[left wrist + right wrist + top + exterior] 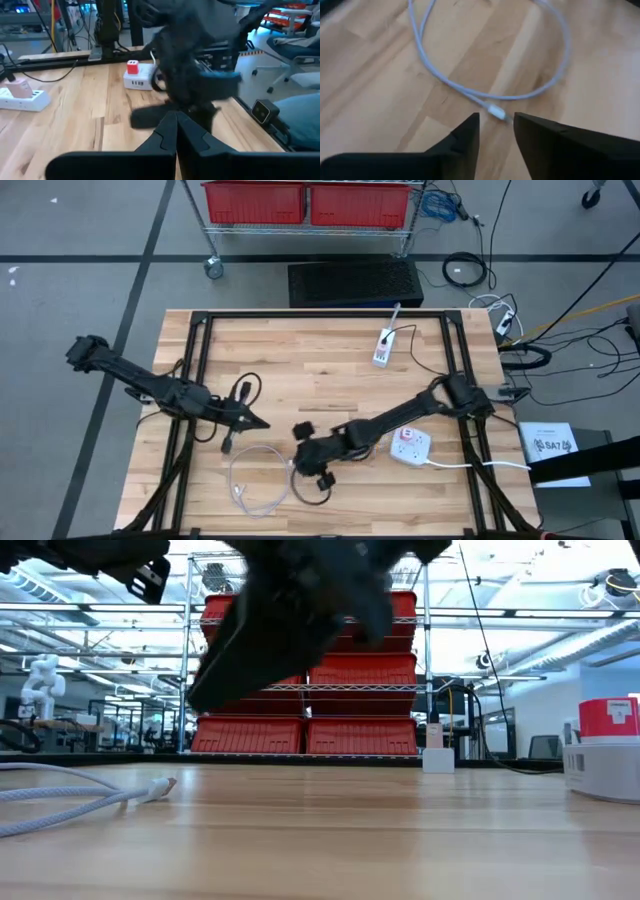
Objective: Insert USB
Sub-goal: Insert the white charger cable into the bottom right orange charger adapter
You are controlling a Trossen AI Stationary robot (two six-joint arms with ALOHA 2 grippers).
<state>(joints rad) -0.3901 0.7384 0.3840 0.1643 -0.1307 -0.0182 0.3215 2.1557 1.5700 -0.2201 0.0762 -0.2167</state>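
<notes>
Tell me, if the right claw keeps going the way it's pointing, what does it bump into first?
Probably the white cable's plug end. The right claw is open and aims down at it, with the plug lying on the wooden table just ahead of its fingers. Depth is hard to judge.

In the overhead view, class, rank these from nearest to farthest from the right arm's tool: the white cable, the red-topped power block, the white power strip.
Right tool, open, at the table's front centre:
1. White cable, coiled just left of it.
2. Red-topped power block, to its right.
3. White power strip, near the back edge.

cable [262,485] left of power strip [410,445]
</notes>
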